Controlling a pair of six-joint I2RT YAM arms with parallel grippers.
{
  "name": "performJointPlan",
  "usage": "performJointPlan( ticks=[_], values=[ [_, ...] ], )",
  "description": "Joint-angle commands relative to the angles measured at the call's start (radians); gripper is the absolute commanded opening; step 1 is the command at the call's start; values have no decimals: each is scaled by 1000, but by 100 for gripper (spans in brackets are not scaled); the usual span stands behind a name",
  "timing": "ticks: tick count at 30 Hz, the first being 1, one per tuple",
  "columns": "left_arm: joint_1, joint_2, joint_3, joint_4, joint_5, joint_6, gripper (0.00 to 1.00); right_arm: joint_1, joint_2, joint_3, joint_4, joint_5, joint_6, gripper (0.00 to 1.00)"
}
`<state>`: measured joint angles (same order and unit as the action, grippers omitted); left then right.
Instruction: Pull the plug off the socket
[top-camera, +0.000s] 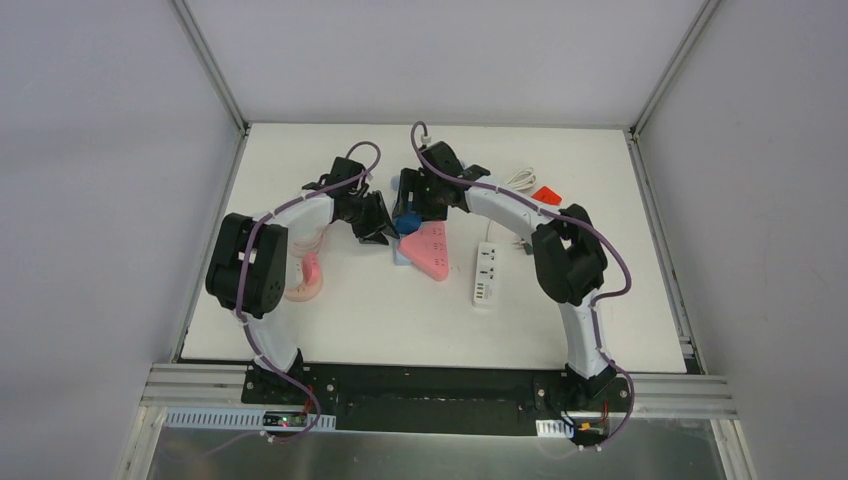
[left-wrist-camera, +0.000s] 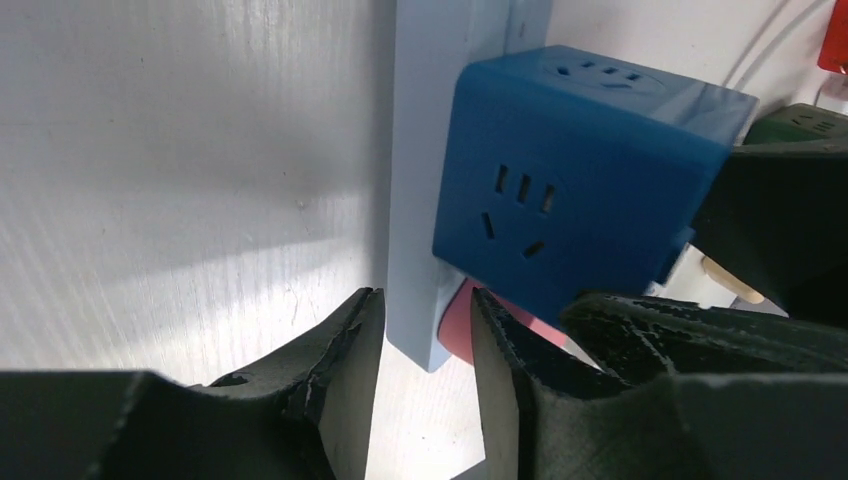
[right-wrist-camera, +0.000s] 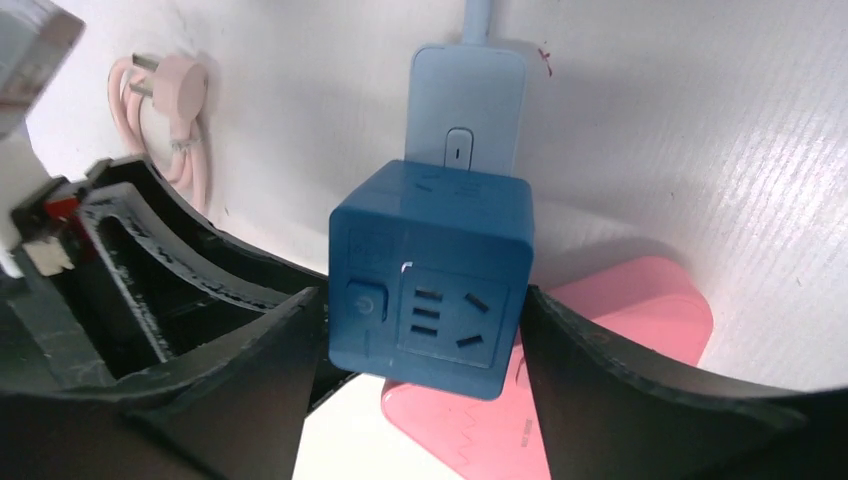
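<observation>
A blue cube plug (top-camera: 405, 222) sits plugged into a light-blue socket strip (left-wrist-camera: 415, 200), whose end also shows in the right wrist view (right-wrist-camera: 468, 110). A pink triangular socket (top-camera: 430, 250) lies against them. My right gripper (right-wrist-camera: 422, 310) is closing on the blue cube plug (right-wrist-camera: 430, 260), one finger on each side face. My left gripper (left-wrist-camera: 425, 305) straddles the near end of the light-blue strip, its fingers close against the strip and the pink edge. In the top view both grippers, left (top-camera: 385, 232) and right (top-camera: 408, 212), meet at the cube in the middle of the table.
A white power strip (top-camera: 486, 273) lies to the right of the pink socket. A white cable (top-camera: 520, 178) and a red object (top-camera: 545, 194) lie at the back right. A pink cable with its plug (right-wrist-camera: 165, 90) (top-camera: 305, 280) lies near the left arm.
</observation>
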<state>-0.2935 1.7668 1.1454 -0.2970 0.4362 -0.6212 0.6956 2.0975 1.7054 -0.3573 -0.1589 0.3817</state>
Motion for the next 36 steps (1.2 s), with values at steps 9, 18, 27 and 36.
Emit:
performJointPlan(
  ticks=[9,18,27,36],
  values=[
    [2,76,-31,88,7,-57,27,9,20,82,-51,84,17,37],
    [2,89,-110,99,-17,-54,20,30,32,152,-115,190,22,16],
    [2,96,-111,75,-46,-35,19,56,97,219,-196,301,6,61],
    [3,104,-110,42,-78,-27,16,66,104,243,-209,329,-3,46]
  ],
)
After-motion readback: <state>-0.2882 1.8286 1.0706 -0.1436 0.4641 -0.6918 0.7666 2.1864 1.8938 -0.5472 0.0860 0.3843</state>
